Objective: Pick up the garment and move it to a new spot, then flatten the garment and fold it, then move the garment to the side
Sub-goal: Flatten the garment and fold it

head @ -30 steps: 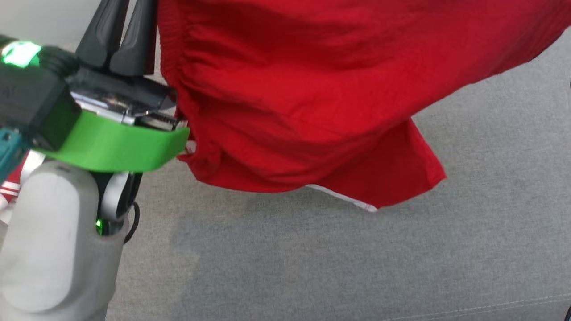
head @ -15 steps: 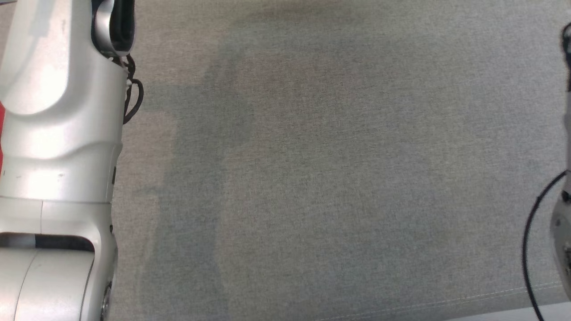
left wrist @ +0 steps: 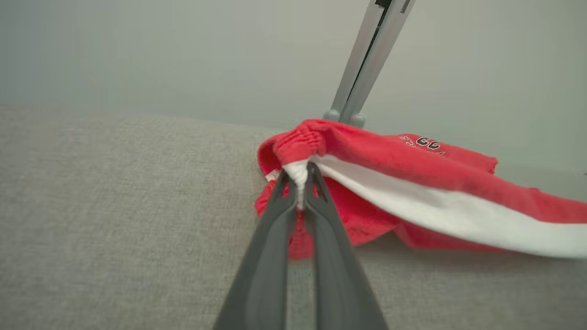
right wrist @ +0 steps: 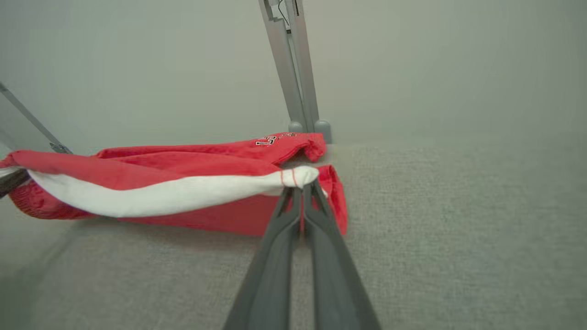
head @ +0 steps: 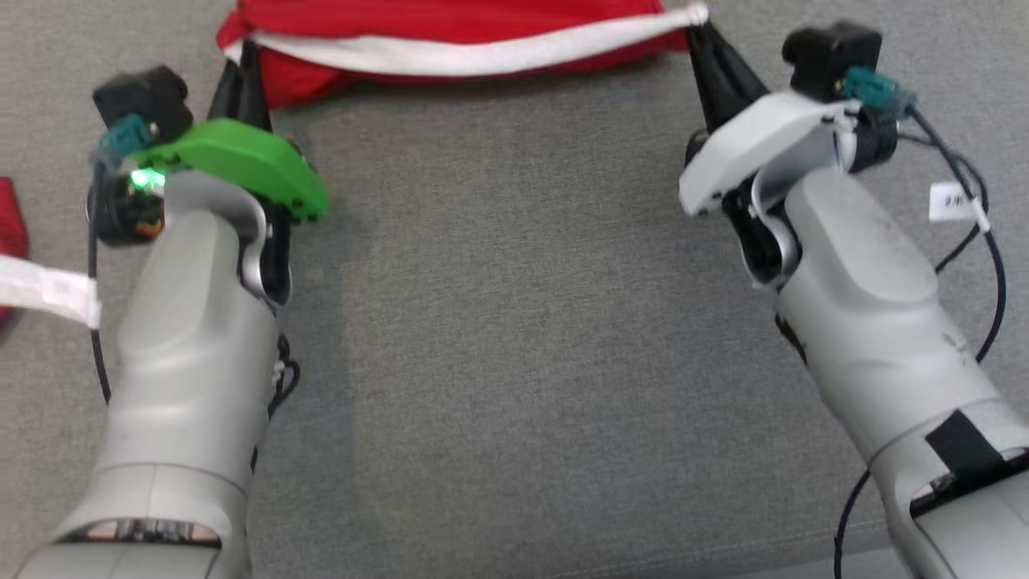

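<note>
While both of its corners are pinched, the red fabric garment (head: 450,20) with a white band hangs slack between the arms at the far side of the grey woven surface (head: 514,338); its lower folds rest on that surface, and the band spans above them.

- the left gripper (head: 243,50) is clamped on the gathered elastic corner; the white hem sits between its fingertips (left wrist: 293,183) in the left wrist view
- the right gripper (head: 698,34) is clamped on the opposite white corner, again at the very tips

Risks, as judgement:
- both holds catch only a thin hem at the fingertips; pulling the arms apart to flatten could slip a corner free
- the cloth is doubled and bunched; lowering it as it hangs would trap creases under the fold
- uneven lowering would lay the band askew
- the grey metal post (right wrist: 293,68) stands beyond the far edge of the surface; a push too far forward could snag the cloth on its base
- a second red piece (head: 8,217) lies beside the left forearm; what it is cannot be told, but the arm might drag it
</note>
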Controlling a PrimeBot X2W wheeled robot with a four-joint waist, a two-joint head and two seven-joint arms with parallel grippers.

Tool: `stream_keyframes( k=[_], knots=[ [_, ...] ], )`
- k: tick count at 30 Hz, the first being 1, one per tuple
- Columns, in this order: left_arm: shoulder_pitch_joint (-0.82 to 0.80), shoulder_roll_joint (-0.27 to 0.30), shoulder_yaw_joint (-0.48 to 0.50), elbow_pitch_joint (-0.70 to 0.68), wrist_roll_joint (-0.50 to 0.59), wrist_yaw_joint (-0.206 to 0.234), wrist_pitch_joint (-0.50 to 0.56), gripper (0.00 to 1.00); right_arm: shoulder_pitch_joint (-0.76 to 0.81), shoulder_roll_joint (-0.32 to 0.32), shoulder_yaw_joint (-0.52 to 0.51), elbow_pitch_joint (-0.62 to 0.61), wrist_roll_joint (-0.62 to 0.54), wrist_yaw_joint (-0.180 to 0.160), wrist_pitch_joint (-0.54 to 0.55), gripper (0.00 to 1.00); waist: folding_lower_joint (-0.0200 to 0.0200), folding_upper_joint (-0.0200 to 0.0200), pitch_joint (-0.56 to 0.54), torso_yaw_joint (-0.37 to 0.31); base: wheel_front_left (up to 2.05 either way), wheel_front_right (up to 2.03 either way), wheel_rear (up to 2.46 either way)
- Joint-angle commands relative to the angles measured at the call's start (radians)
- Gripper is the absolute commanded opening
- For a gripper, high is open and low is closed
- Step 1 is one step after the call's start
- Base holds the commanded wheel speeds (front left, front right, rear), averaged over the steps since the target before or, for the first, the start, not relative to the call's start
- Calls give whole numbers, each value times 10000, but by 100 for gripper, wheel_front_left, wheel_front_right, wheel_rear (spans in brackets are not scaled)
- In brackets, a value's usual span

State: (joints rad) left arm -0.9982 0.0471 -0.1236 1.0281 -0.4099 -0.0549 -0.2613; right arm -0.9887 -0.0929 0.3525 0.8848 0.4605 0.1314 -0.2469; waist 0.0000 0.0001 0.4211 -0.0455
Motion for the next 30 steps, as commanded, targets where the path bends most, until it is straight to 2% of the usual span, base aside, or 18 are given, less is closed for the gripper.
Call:
stream_keyframes(
  k=[1,3,6,15,21,30],
  knots=[
    [518,71,-37,-229,-11,-134,-50,0,412,-120,103,12,207,-14,-116,0,0,-1,-17,180,0,0,0],
    [1284,56,-244,-829,-167,-280,-49,0,1111,-244,214,-172,521,-14,-184,0,0,-1,-125,235,0,0,0],
    [2626,64,-634,-1962,-135,-341,-42,0,2171,-507,-76,-1257,758,-14,-183,0,0,-1,-304,302,0,0,0],
    [6545,63,-883,-5448,430,12,-42,0,6257,-804,-1530,-4821,56,-14,-181,0,0,-1,-1523,341,0,0,0],
    [8523,177,-1128,-7438,887,387,15,0,8896,-883,-2340,-7188,-582,-14,-178,0,0,-1,-2156,371,0,0,0],
    [10525,623,-1435,-11133,810,927,1957,0,11305,-524,-3176,-10453,-1319,-14,1151,0,0,-1,-2713,320,0,0,0]
  ],
)
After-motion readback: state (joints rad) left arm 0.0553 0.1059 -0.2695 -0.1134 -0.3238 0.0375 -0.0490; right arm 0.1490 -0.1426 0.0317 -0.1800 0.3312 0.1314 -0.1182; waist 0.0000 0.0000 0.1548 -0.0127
